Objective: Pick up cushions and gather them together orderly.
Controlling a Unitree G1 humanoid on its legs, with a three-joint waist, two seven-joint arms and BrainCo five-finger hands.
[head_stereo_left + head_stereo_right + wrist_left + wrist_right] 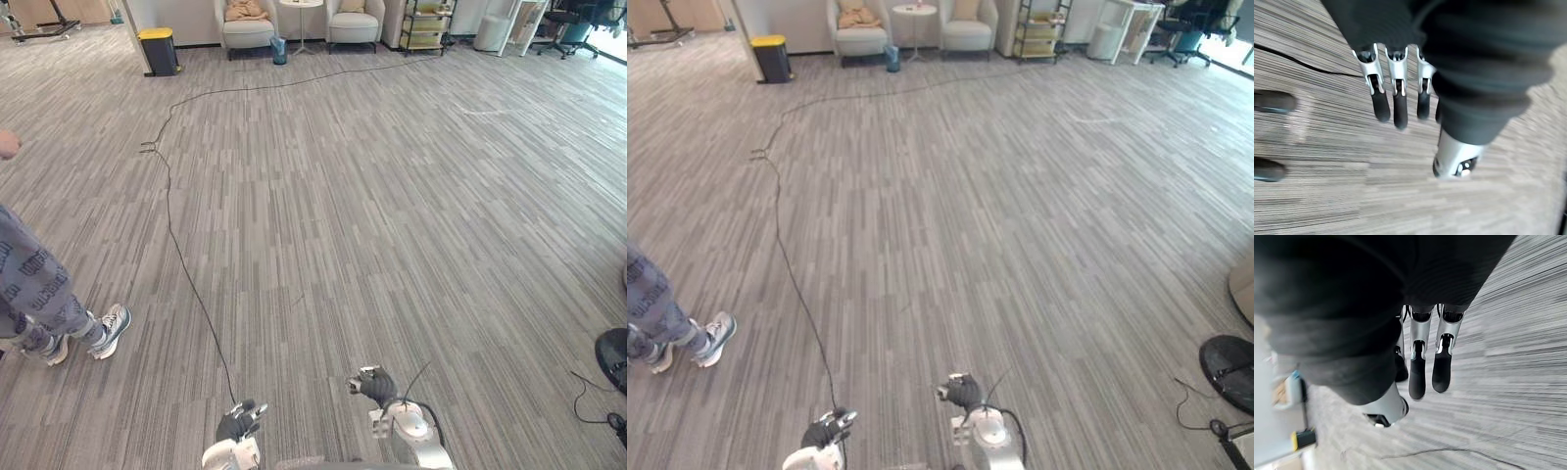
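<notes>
Your left robot hand [240, 423] and right robot hand [375, 385] hang empty, fingers [1395, 110] straight. The cushions [245, 10] lie on armchairs [248, 34] at the floor's [392, 215] far edge. Nothing is gathered yet; judge every pickup outstanding.

left hand [1393, 29] | fingers [1381, 105] straight, dark-tipped | over grey striped carpet [1352, 200]

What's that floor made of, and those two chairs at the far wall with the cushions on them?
The floor looks like low-pile carpet: matt, with fine grey streaks. The two armchairs seem upholstered in pale fabric or leatherette; too far to tell which. The cushions on them look like soft tan cloth, the left one rumpled.
</notes>
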